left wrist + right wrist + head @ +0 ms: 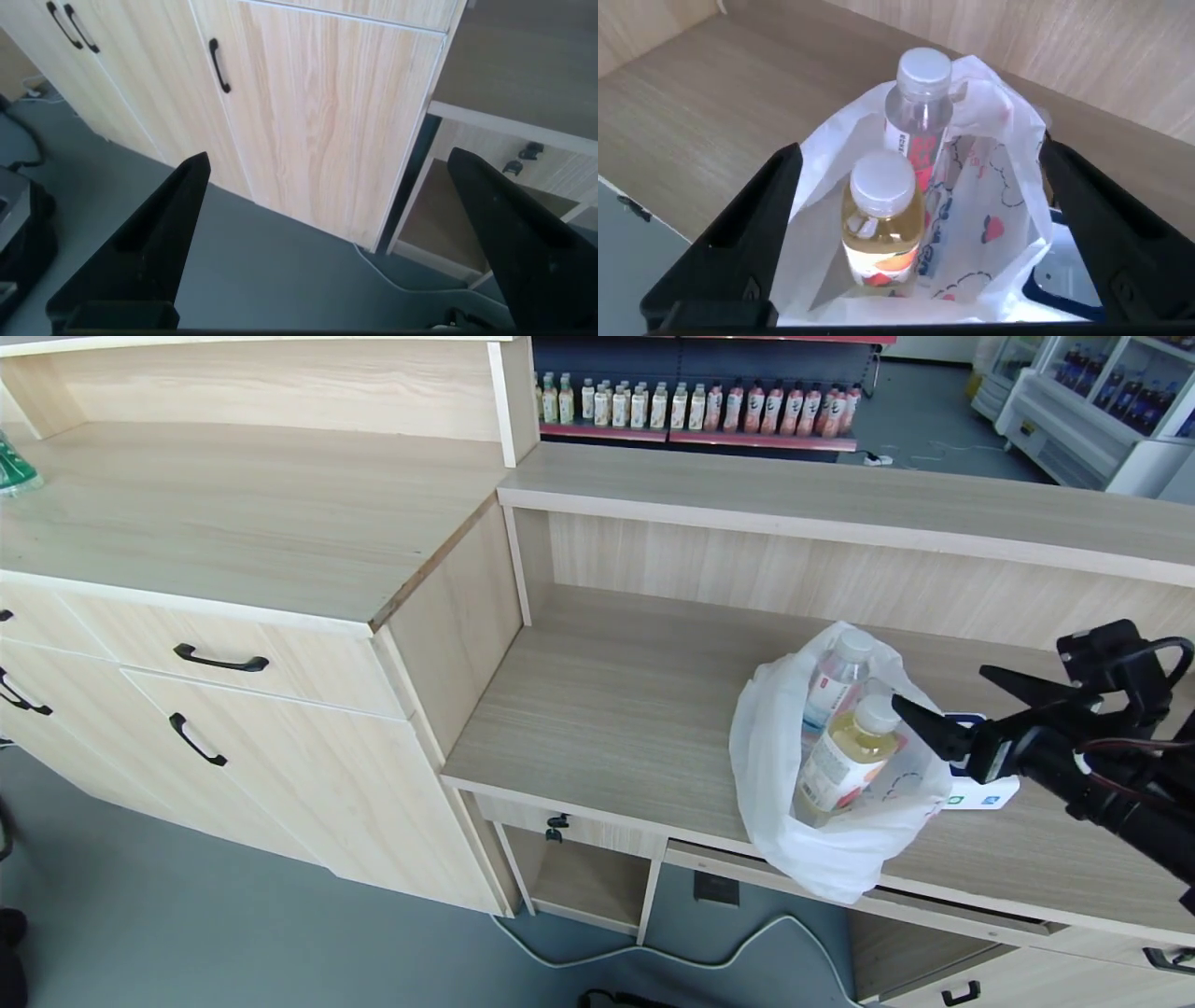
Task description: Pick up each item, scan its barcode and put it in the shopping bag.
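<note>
A white plastic shopping bag [775, 747] [990, 187] stands on the lower counter [616, 709]. Two bottles stand upright inside it: one with yellow drink [845, 756] [882, 229] and a clear one with a red label [834, 686] [920, 112]. My right gripper [952, 705] [920, 252] hovers just right of the bag and above it, open, with nothing between its fingers. A white and blue scanner [980, 791] lies on the counter behind the right gripper. My left gripper [327, 243] hangs open over the grey floor in front of the cabinet doors.
A taller counter [233, 513] with drawers and black handles [220, 662] stands to the left. A raised shelf [840, 504] runs behind the lower counter. A green packet [14, 467] lies at the far left edge. Shelves of bottles [691, 406] stand in the room behind.
</note>
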Robot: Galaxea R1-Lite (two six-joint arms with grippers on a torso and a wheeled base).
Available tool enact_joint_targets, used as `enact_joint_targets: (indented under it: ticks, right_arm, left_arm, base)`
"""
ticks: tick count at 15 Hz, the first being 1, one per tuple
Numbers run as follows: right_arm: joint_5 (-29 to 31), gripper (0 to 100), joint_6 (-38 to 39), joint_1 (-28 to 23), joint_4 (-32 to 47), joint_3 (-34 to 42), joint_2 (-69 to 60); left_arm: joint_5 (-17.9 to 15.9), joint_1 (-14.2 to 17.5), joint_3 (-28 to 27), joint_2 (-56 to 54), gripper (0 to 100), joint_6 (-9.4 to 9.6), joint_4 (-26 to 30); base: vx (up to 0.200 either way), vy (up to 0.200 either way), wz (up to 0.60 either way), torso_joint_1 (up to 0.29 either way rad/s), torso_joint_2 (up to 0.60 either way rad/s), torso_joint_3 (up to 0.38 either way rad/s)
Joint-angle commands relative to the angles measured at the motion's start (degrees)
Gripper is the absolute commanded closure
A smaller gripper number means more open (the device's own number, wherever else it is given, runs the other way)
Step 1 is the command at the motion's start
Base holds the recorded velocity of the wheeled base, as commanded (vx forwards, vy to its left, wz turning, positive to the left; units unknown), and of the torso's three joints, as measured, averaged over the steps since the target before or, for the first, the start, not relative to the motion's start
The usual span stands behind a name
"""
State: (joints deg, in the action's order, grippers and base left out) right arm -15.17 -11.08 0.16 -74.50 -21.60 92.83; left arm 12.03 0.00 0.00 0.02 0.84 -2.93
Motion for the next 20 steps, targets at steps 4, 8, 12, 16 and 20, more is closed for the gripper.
enact_joint_targets:
  ticks: [4,8,12,16,20]
  right_arm:
    - [0.0,0,-0.9,-12.0,21.2,-1.4,-21.9]
    - [0.3,0,3.9,-15.3,24.5,-3.6,-20.6]
    - [9.2,0,5.8,-15.4,26.4,2.6,-24.5]
    - [12.5,0,12.0,-14.5,33.8,14.6,-41.6]
    - [14.8,0,12.1,-7.5,49.1,21.6,-63.3]
  left_arm:
    - [0.0,0.0,0.0,0.0,0,0.04,0.0]
    - [0.0,0.0,0.0,0.0,0,0.04,-0.1]
    - [0.0,0.0,0.0,0.0,0,-0.05,0.0]
    - [0.0,0.0,0.0,0.0,0,-0.05,0.0]
    - [0.0,0.0,0.0,0.0,0,-0.05,0.0]
  base:
    - [0.000,0.000,-0.45,-0.005,0.00,0.003]
    - [0.000,0.000,-0.15,0.003,0.00,0.001]
    - [0.000,0.000,0.00,0.000,0.00,0.000]
    - [0.000,0.000,0.00,0.000,0.00,0.000]
    - [0.000,0.000,0.00,0.000,0.00,0.000]
